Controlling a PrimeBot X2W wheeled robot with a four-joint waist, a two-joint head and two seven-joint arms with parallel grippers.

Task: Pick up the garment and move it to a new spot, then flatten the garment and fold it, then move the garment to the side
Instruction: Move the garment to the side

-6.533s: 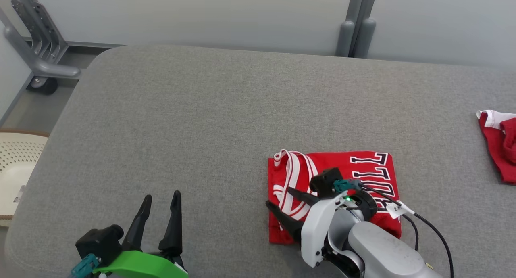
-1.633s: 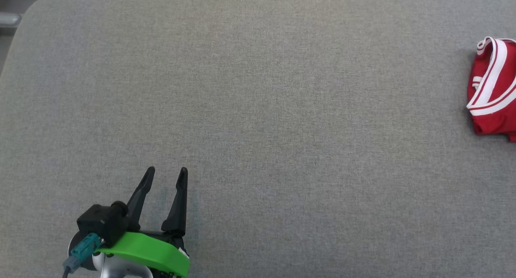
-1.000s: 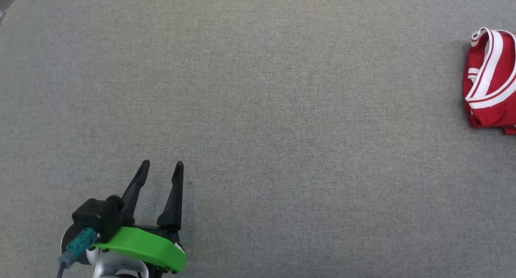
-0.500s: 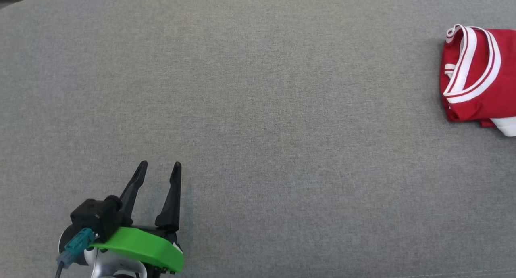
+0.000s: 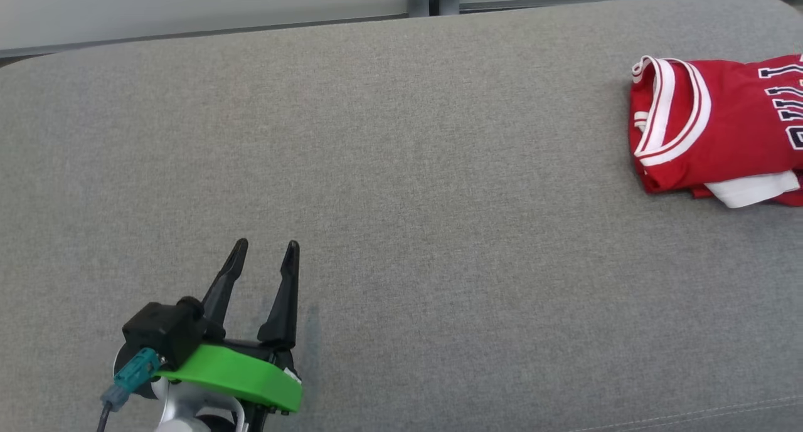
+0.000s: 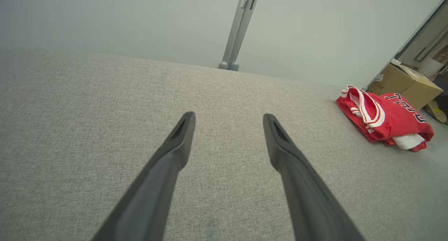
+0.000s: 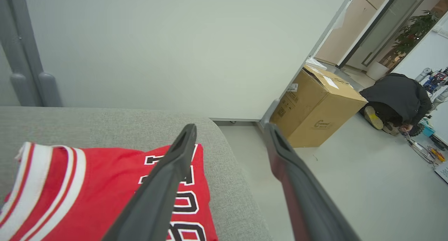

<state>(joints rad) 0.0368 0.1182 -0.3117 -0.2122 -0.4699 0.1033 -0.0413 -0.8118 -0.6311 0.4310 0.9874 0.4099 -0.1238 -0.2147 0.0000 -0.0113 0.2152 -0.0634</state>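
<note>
left end effector (image 5: 266, 247): fingers spread, empty, low over tabletop (image 5: 439, 200)
right end effector (image 7: 229, 127): fingers spread, empty, close over jersey (image 7: 105, 185)
jersey (image 5: 709, 125): red, folded, lying at tabletop's right end
box (image 7: 316, 120): cardboard, on floor (image 7: 350, 185) beyond

Black block letters outlined in white run across the red garment (image 5: 721, 131), but they are cut off at the edge of view and no whole word can be read. On the floor, a cardboard box (image 7: 315, 108) carries a printed logo and small stickers, all too small to read.
</note>
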